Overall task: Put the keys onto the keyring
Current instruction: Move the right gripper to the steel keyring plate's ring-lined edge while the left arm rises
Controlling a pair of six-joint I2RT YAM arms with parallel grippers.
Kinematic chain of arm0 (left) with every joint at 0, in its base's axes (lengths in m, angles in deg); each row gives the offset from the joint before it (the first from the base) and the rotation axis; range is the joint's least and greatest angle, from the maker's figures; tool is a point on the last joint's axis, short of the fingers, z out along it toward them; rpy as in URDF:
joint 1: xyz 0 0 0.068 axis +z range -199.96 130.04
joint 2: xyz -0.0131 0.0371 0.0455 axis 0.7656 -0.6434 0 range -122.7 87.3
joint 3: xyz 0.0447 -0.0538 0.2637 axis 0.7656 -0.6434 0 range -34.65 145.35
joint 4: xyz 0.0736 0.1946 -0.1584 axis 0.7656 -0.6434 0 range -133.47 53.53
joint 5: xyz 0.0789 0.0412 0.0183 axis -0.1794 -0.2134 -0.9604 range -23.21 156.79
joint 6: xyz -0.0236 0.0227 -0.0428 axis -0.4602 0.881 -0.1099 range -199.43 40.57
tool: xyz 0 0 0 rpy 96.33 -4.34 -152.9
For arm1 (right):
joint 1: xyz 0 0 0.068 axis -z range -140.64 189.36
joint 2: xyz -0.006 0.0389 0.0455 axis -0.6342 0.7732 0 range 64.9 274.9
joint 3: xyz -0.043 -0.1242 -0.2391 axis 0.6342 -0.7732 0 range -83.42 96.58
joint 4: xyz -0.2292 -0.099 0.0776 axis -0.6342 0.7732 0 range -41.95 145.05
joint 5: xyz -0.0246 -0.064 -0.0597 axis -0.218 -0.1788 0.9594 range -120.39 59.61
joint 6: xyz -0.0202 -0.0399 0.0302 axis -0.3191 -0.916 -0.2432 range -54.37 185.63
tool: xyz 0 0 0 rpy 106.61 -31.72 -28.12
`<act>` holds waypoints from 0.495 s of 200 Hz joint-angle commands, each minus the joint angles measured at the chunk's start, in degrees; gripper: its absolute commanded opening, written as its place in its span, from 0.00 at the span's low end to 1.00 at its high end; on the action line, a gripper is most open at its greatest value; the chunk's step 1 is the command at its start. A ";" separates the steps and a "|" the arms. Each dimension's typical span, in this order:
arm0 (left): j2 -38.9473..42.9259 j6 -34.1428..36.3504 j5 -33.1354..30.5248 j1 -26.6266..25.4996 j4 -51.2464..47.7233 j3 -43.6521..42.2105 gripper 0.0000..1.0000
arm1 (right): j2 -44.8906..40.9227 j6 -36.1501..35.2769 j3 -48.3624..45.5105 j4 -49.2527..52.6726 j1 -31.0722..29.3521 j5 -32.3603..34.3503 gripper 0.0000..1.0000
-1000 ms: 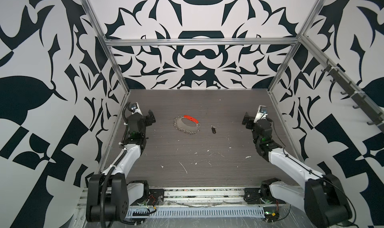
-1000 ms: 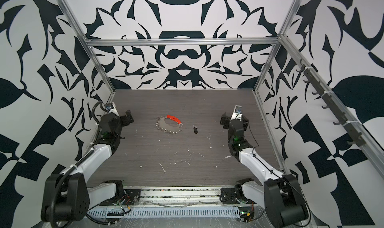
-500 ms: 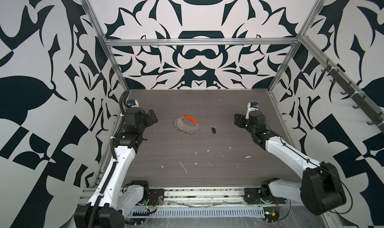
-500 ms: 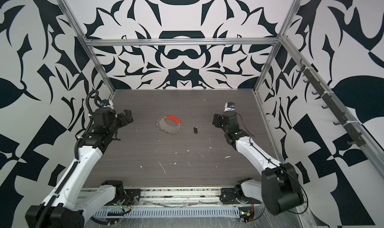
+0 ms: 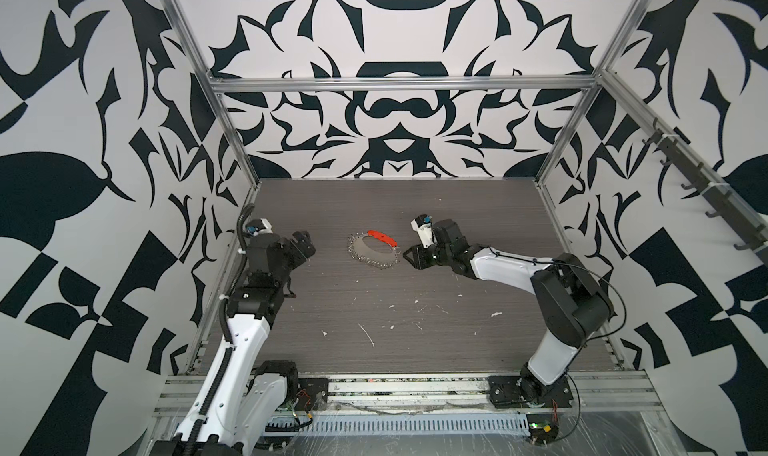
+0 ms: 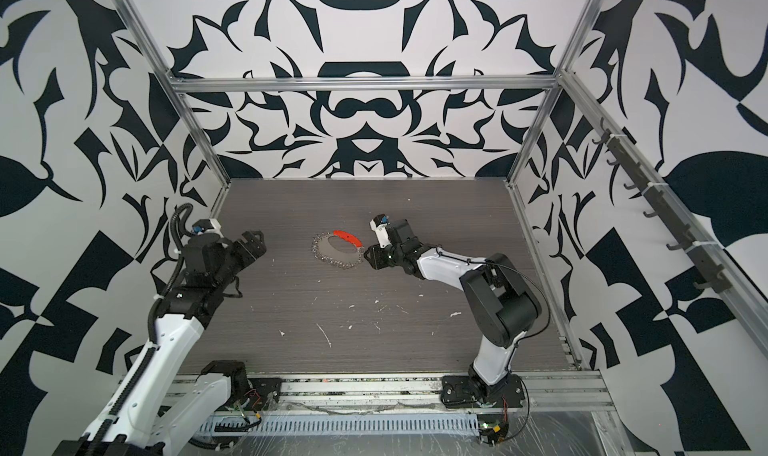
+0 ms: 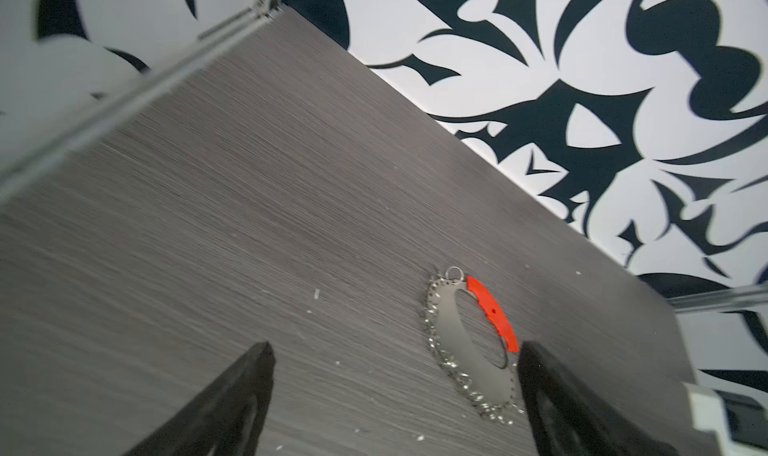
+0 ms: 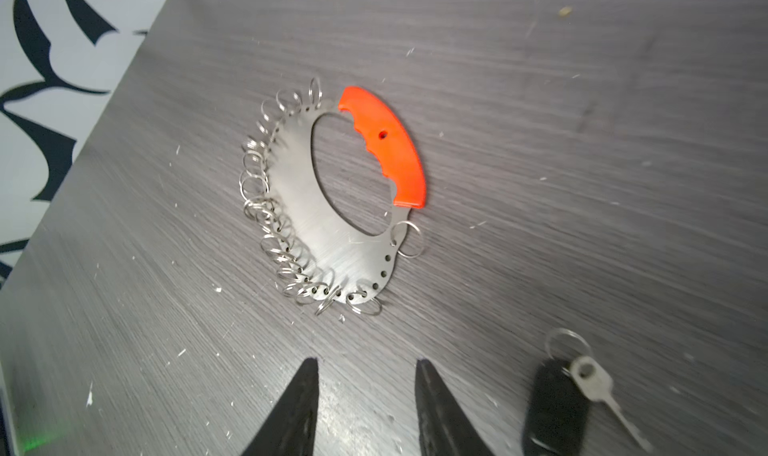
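Observation:
The keyring (image 5: 371, 252) lies flat mid-table: a steel crescent plate edged with several small split rings and a red grip (image 8: 384, 146), also seen in a top view (image 6: 336, 253) and both wrist views (image 7: 467, 346). My right gripper (image 5: 409, 257) hovers low just right of it (image 6: 368, 257), open with a narrow gap and nothing between its fingers (image 8: 365, 362). The keys (image 8: 555, 408), a black fob with a small silver key and ring, lie beside those fingers, outside the gap; both top views hide them under the arm. My left gripper (image 5: 306, 246) stands wide open (image 7: 395, 346), left of the keyring.
White scraps (image 5: 368, 335) dot the dark wood-grain tabletop (image 5: 374, 300) towards the front. Patterned walls on an aluminium frame close in three sides. A rail of hooks (image 5: 706, 192) runs along the right wall.
My right arm has reached left from the right wall to beside the keyring, covering the keys in both top views, and its jaws have narrowed. My left arm has lifted and edged inward.

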 commanded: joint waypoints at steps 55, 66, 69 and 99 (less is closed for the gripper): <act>-3.39 -9.12 10.11 -0.43 8.89 -7.30 0.91 | 5.52 -7.28 7.15 4.89 -0.81 -4.44 0.39; -3.68 -9.20 10.21 -0.66 9.02 -7.53 0.91 | 6.12 -8.30 7.67 5.26 -1.08 -3.87 0.39; -3.71 -9.17 10.22 -0.62 9.07 -7.60 0.91 | 6.33 -8.59 7.87 5.37 -1.20 -3.77 0.39; -3.63 -9.15 10.85 -0.70 10.40 -8.02 0.90 | 8.44 -11.42 10.62 8.03 -2.01 -2.23 0.43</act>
